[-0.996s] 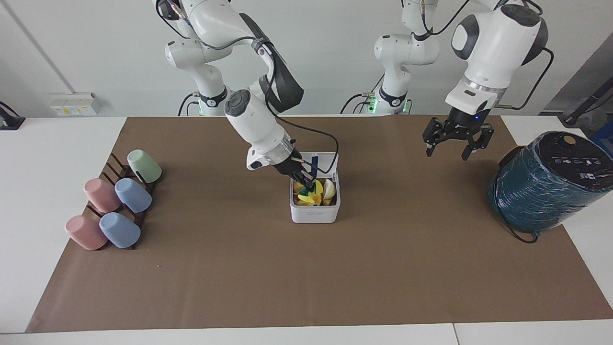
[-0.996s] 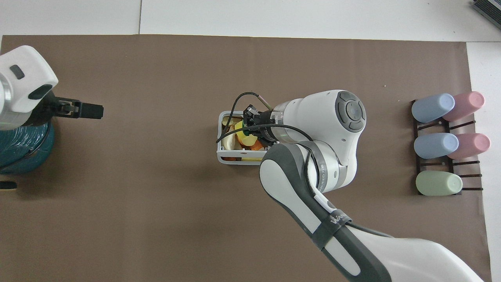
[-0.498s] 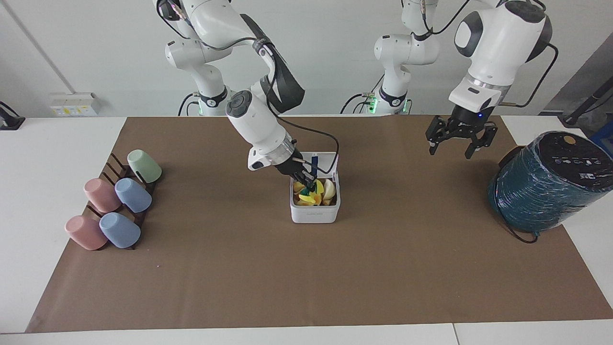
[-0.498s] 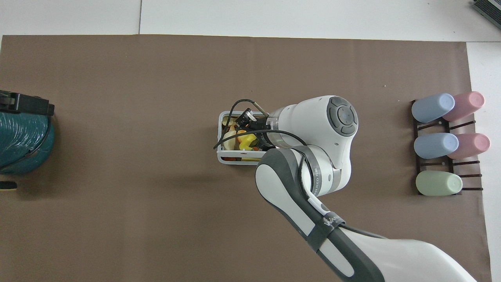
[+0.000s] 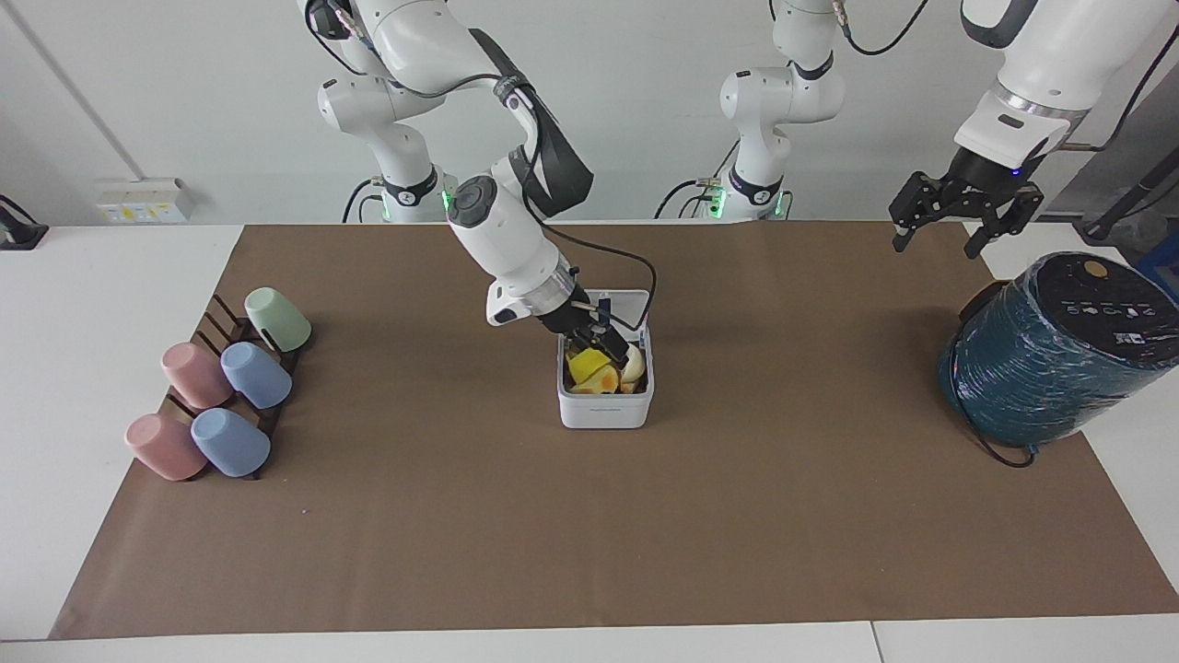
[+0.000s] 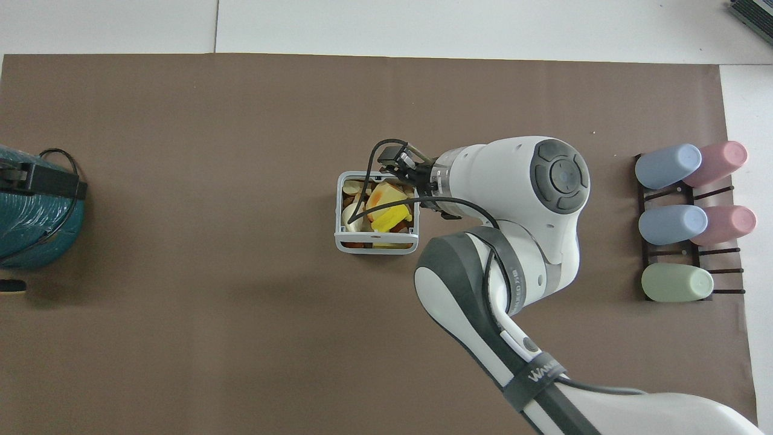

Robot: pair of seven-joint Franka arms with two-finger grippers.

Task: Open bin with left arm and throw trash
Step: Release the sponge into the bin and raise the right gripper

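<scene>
The right gripper (image 5: 603, 344) was tilted down over the edge of the bin (image 5: 605, 412), its tip clear of the trash (image 5: 594, 376). It had let go, its jaws open and empty. Its cable (image 6: 362, 199) looped across the bin's opening in the overhead view.

The bin stood mid-mat with its lid (image 5: 624, 304) tipped up on the side nearer the robots. Inside lay a yellow sponge (image 6: 389, 212) on top and a cream crescent (image 5: 634, 365) against the wall toward the left arm's end. No scrap showed on the mat (image 5: 461, 534) around the bin, so the throwing looked nearly done.

As a judgement, doing this step well meant letting go low in the bin, since the heap already sat near the rim and a sponge dropped from height could bounce out. The withdrawal should go up along the gripper's own slant. A sideways drag might nudge the light bin, knock the raised lid, or snag the cable on the rim.

The left gripper (image 5: 953, 216) waited with its jaws spread and empty, raised over the mat's corner beside the teal cylinder (image 5: 1050, 368), well apart from the bin. At the right arm's end, the cups (image 5: 241, 379) lay on their rack (image 5: 214, 318), clear of the work.
</scene>
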